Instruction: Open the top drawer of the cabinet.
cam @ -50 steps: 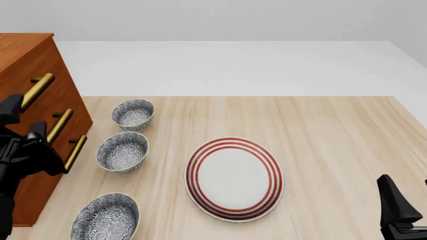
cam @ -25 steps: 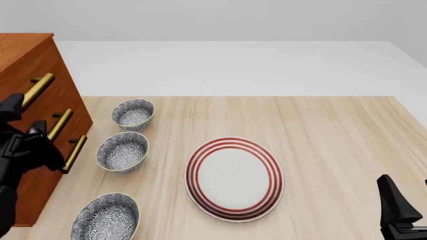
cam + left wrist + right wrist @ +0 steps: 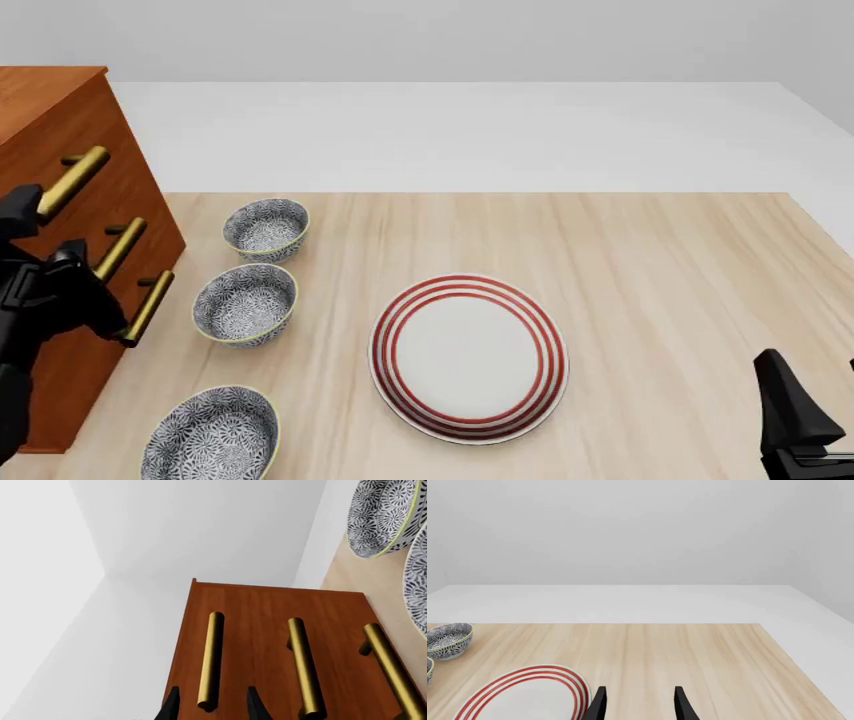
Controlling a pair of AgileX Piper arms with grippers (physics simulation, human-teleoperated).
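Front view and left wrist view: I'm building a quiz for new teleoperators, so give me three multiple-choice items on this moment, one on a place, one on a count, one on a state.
1. Where does the white plate with red rings stand relative to the patterned bowls?
A. to their right
B. to their left
C. on top of the cabinet

2. How many blue-and-white patterned bowls are on the table?
A. one
B. three
C. five

3. How does the left gripper stand at the top brass bar handle?
A. shut on the lowest handle
B. far off over the plate
C. open, a finger on each side of the handle's end

Answers: 1 A, the white plate with red rings lies right of the bowls. 2 B, three stand in a row beside the reddish-brown wooden cabinet. 3 C, the left gripper straddles the top drawer's brass bar handle, jaws apart.
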